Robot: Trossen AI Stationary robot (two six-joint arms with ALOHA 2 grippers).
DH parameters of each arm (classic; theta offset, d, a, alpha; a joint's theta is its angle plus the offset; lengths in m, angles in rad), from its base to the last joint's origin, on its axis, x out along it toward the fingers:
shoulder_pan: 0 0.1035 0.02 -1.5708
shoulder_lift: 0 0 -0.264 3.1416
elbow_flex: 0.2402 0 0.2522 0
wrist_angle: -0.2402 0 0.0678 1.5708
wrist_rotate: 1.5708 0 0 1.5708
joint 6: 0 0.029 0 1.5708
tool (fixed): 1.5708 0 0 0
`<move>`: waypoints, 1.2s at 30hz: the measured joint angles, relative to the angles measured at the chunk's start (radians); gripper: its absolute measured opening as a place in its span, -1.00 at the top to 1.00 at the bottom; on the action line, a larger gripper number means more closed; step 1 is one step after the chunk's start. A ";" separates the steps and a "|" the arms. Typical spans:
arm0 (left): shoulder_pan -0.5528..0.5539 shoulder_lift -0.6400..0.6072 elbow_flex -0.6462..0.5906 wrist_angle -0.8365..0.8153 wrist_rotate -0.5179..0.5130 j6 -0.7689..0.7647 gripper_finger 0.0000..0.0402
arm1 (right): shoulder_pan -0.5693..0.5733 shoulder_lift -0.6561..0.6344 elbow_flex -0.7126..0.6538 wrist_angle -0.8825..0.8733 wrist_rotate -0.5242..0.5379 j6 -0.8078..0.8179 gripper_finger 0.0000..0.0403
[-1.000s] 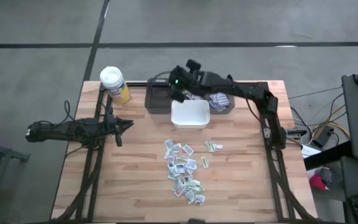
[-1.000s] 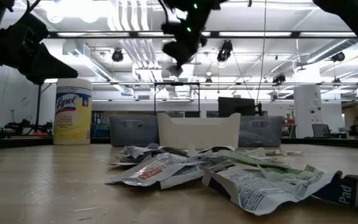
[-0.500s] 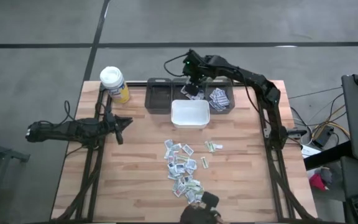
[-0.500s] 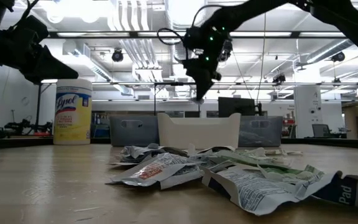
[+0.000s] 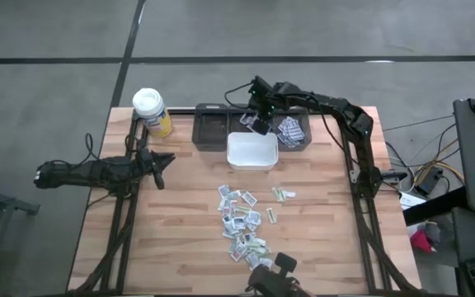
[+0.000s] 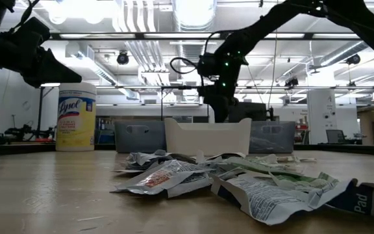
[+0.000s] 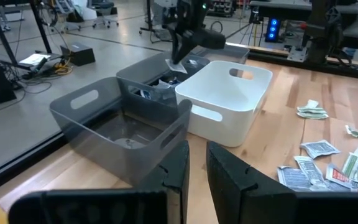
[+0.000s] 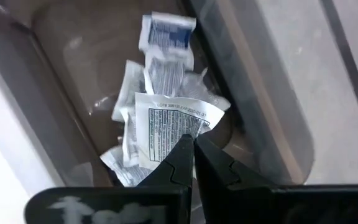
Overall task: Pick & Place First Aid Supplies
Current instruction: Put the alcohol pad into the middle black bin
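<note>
1. Packets [image 5: 243, 224] lie heaped on the near table [image 5: 180, 223], waiting their turn.
2. My left gripper [image 5: 165, 162] idles aside, fingers slightly parted, empty.
3. My right gripper [image 8: 193, 144] pinches one packet [image 8: 173, 129] over the dark bin [image 5: 297, 144] for dropping.

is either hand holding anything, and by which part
The right hand pinches a white printed packet by its lower edge, over the grey bin. The left hand holds nothing.

Two dark, slender jointed arms on black tube frames, thin black cables looping alongside, a green light glowing, wedge-shaped dark fingers [image 8: 178, 163].
</note>
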 joint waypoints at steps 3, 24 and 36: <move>0.000 0.000 0.000 0.000 0.000 -0.016 0.74 | 0.000 0.000 -0.018 0.032 0.000 -0.018 0.96; 0.000 0.000 0.000 0.000 0.000 -0.020 0.74 | -0.023 0.000 -0.055 0.098 -0.042 -0.055 0.96; 0.000 0.000 0.000 0.000 0.001 -0.020 0.74 | -0.026 0.000 -0.060 0.138 -0.049 -0.048 0.96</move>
